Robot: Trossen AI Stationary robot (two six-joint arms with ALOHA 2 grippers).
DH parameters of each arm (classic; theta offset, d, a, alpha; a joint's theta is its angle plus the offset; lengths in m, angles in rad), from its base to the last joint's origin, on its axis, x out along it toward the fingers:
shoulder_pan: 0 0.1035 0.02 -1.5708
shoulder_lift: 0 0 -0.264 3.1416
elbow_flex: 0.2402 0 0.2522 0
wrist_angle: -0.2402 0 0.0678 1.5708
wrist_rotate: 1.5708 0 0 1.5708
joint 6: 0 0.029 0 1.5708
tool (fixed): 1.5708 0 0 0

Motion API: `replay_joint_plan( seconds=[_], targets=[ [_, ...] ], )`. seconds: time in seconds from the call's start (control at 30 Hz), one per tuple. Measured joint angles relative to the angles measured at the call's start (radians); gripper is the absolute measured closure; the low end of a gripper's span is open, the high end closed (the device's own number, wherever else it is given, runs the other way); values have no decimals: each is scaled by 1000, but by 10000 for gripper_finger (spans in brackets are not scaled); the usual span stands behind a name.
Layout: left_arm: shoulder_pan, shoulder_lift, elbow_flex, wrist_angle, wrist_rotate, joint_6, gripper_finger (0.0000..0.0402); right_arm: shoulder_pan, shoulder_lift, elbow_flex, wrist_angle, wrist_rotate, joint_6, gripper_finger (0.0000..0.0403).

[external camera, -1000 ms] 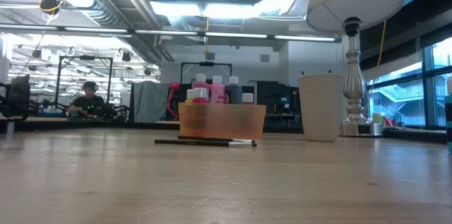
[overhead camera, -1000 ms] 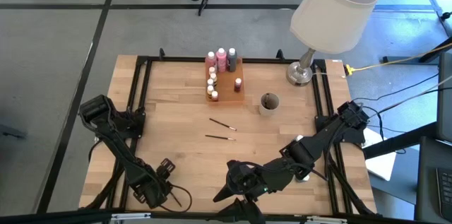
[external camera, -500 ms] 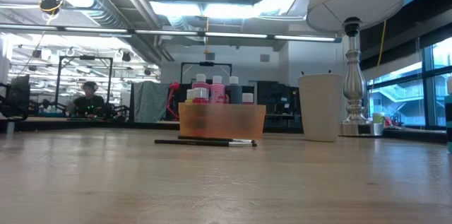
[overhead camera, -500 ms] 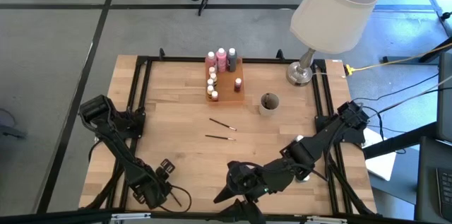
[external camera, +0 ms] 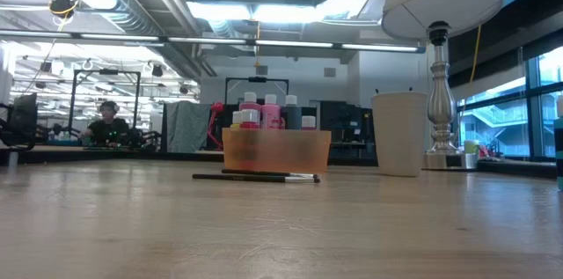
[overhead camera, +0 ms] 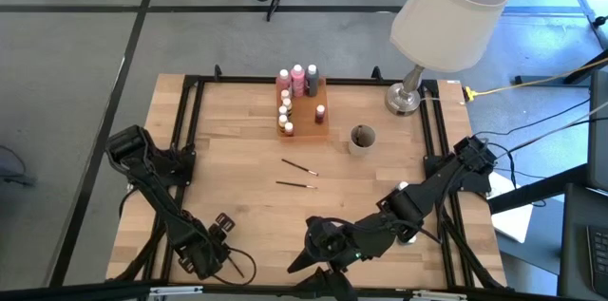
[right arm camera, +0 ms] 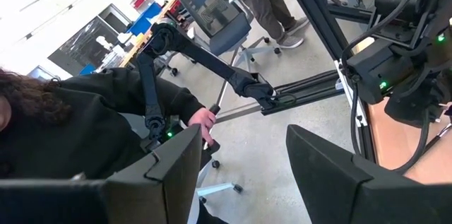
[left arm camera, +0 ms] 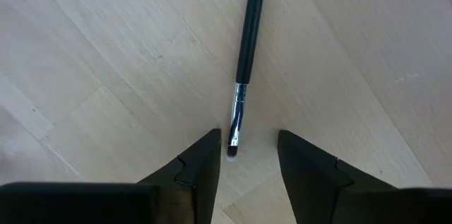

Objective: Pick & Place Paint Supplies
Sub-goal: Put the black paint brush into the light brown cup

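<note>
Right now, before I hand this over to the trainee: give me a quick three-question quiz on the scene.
1. True or false: the left tool is shut on the thin dark-handled paintbrush.
2. Where do the small paint bottles stand? A) in the flat translucent orange tray; B) loose on the bare wood; C) on the floor.
3. Name the tall thing beyond the small round grey cup, at the table's far right corner.

Key: 1. False: its fingers stand apart, either side of the brush's bristle end. 2. A. 3. The white-shaded table lamp.
</note>
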Motion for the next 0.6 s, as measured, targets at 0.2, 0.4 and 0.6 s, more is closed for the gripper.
replay_joint_plan(
  seconds=[0.2,0.4,0.6],
  targets=[
    [0,0,2,0,-1,19,264,0,0,0,0,2,3,190],
    [0,0,2,1,-4,17,273,0,0,0,0,2,3,190],
    [0,0,1,6,-5,15,299,0,0,0,0,3,3,190]
  ],
)
